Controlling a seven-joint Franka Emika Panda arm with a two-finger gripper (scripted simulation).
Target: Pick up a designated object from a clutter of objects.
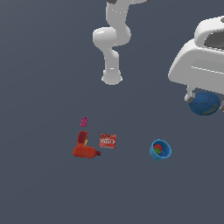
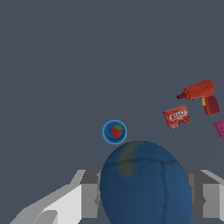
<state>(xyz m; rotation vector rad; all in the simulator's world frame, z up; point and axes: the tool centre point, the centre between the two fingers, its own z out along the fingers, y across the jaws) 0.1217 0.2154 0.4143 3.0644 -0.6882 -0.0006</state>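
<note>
**Dark blue ball held aloft, clutter left below**

Gripper [image 2: 144, 192] closed on the dark blue ball [image 2: 146, 183], fingers [image 2: 89, 194] pressed to both its sides. Held high off the floor, at the exterior view's right. Beyond it, nothing in the way: light blue cup [image 2: 114, 131] with red and green inside; farther off, well apart, printed flat box [image 2: 176, 117], red drill-like tool [image 2: 201, 95], pink piece [image 2: 220, 128] grouped together.
</note>
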